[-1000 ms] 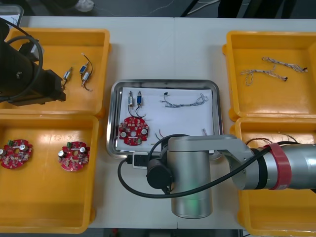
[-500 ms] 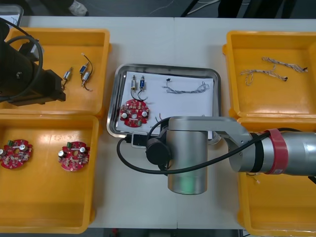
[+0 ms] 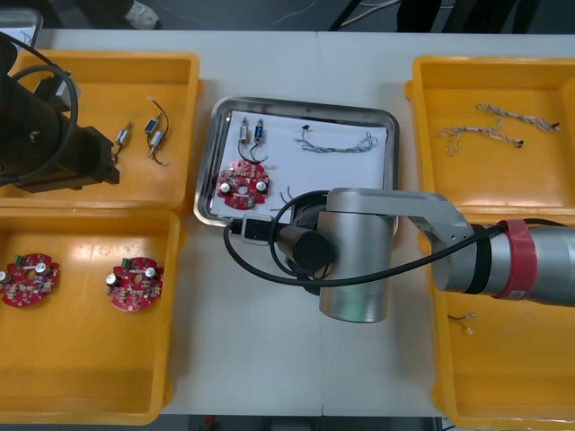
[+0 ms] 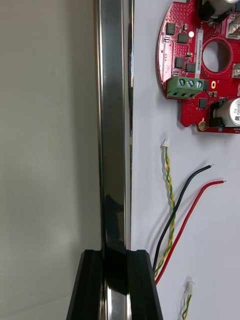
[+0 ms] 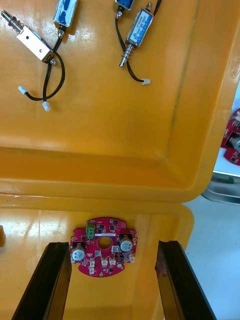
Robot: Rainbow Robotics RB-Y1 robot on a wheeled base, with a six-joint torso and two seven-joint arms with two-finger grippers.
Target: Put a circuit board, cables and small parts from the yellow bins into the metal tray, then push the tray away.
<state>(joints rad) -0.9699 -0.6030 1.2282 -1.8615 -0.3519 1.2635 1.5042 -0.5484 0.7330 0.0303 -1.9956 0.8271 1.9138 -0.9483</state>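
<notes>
The metal tray (image 3: 305,102) lies between the bins and holds a red circuit board (image 3: 242,185), two small metal parts (image 3: 252,133) and a twisted cable (image 3: 340,145). My right arm (image 3: 355,260) reaches over the tray's near edge. In the right wrist view my right gripper (image 4: 115,280) is shut on the tray's shiny rim (image 4: 114,125); beside the rim lie the circuit board (image 4: 200,65) and red and black wires (image 4: 182,215). My left gripper (image 5: 112,280) hangs open above the left far bin, well clear of it.
The left far bin (image 3: 184,90) holds small metal parts (image 3: 154,133), with my left arm (image 3: 45,126) over it. Two boards (image 3: 135,284) lie in the left near bin. Twisted cables (image 3: 494,126) lie in the right far bin. The right near bin (image 3: 449,377) sits under my right arm.
The tray has slid away from me toward the table's far edge, with my right arm moving forward behind it. The left arm has stayed still.
</notes>
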